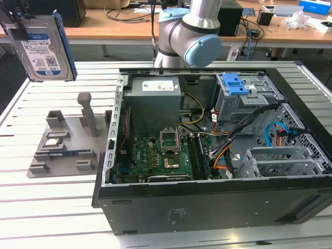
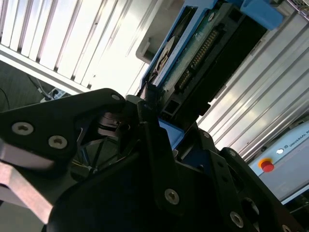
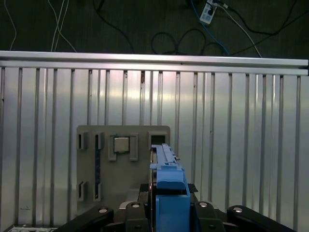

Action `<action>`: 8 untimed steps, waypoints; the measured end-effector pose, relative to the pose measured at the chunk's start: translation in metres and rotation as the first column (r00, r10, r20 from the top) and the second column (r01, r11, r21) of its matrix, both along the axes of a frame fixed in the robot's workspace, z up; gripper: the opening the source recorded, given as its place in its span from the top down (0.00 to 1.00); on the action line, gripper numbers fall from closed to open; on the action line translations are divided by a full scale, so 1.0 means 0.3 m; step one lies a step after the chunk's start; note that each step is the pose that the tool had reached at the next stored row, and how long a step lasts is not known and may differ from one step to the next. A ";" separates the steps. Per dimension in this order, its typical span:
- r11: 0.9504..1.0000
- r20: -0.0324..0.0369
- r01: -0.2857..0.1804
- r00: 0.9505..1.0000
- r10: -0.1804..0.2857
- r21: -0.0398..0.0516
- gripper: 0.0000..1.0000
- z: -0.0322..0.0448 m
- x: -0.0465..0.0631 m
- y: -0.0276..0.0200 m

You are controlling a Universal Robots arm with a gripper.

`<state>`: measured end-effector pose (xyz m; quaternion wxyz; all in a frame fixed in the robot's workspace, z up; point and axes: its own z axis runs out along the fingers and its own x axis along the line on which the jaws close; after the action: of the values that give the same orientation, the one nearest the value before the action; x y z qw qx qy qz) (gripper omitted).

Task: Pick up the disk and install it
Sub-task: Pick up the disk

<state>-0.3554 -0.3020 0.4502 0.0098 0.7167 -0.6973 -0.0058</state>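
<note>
Pincer (image 1: 14,27) seen raised well above the table, its black fingers (image 2: 145,145) pressed onto one end of the disk (image 1: 44,47), which is pinched between them and carried clear of every surface. Disk is held on edge, hanging down from the pincer; the white-and-blue label is turned toward the exterior camera, and blue side rails are noted along its long edges. In the second wrist view the disk's (image 2: 203,46) circuit-board side and connector row are seen running away from the pincer (image 2: 153,126). In the first wrist view the blue rail of the disk (image 3: 169,186) is seen edge-on between the fingers of the pincer (image 3: 169,212). Directly below the pincer a grey fixture tray (image 3: 123,166) lies flat on the slatted metal table (image 1: 52,207); a small square part (image 3: 120,144) is seated in one of its pockets, and an upright post (image 1: 88,111) stands on it. Further from the pincer, toward the exterior view's right, an open computer case (image 1: 207,207) is laid on its side on the table. Inside it a green motherboard (image 1: 155,155), a grey power-supply box (image 1: 154,104) and a metal drive cage (image 1: 244,106) topped by a blue latch piece (image 1: 236,83) are recorded. Behind the case the robot arm (image 1: 194,31) stands, and past it a wooden desk (image 1: 114,28).
</note>
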 end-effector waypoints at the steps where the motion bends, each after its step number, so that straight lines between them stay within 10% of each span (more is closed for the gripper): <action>1: 1.000 0.000 0.000 1.000 0.000 0.000 0.64 0.003 0.000 0.000; 8: 1.000 0.000 0.000 1.000 0.000 0.000 0.64 0.023 0.000 0.000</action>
<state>-0.3554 -0.3020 0.4571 0.0098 0.7167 -0.6973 -0.0058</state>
